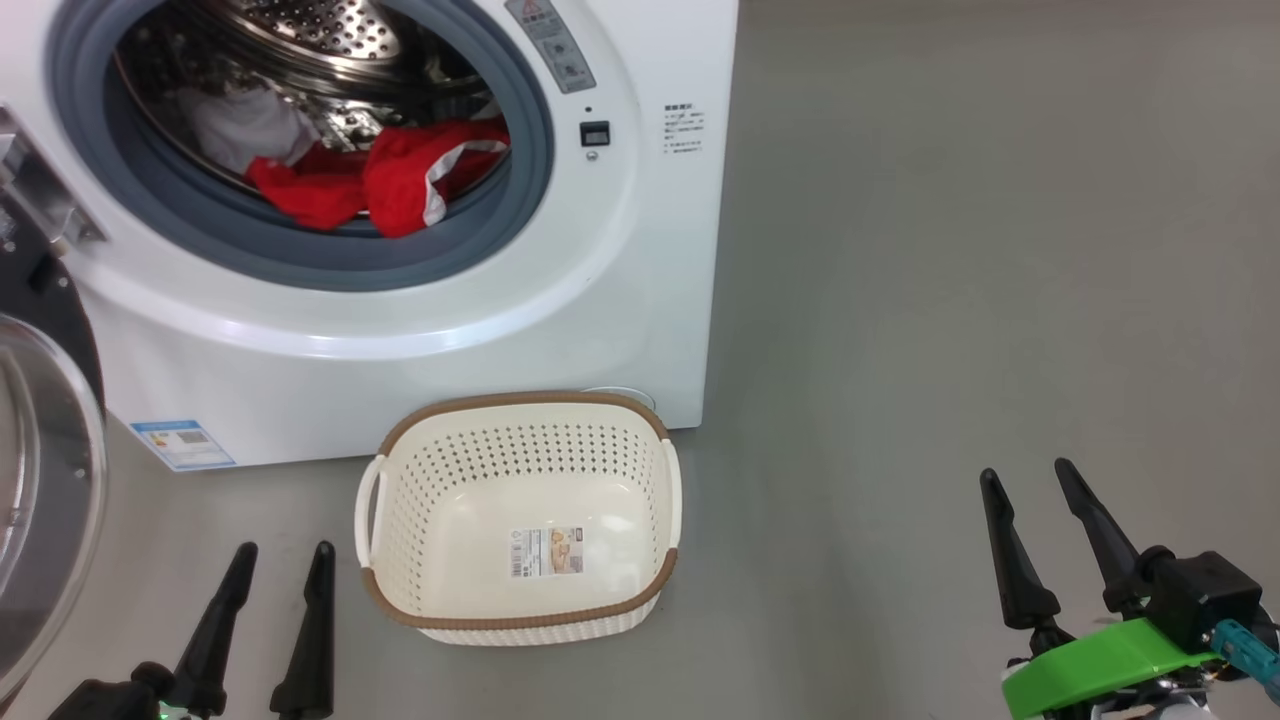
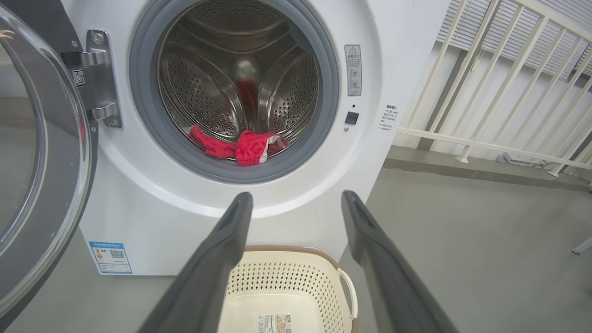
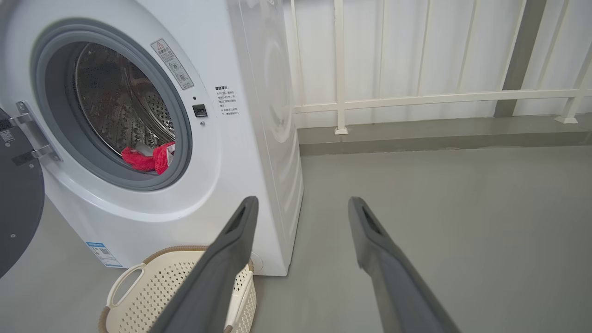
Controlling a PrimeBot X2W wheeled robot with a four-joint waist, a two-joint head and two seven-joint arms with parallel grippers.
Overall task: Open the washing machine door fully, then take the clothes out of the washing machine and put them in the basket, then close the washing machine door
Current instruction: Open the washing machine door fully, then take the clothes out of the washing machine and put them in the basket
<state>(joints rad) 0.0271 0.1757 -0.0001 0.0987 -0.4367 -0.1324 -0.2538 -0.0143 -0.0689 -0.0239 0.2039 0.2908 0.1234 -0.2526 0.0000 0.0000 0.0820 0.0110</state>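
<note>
One washing machine [image 1: 400, 340], one basket [image 1: 520, 398], two claws [image 1: 285, 548] [image 1: 1025, 468]

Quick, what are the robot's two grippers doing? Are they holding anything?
The left gripper, two long dark fingers: open, holding nothing.
The right gripper, two long dark fingers: open, holding nothing.

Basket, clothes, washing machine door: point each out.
basket [image 1: 520, 460], head view, perforated far wall.
clothes [image 1: 400, 185], head view, bunched red fabric.
washing machine door [image 2: 25, 138], left wrist view, glass window.
</note>
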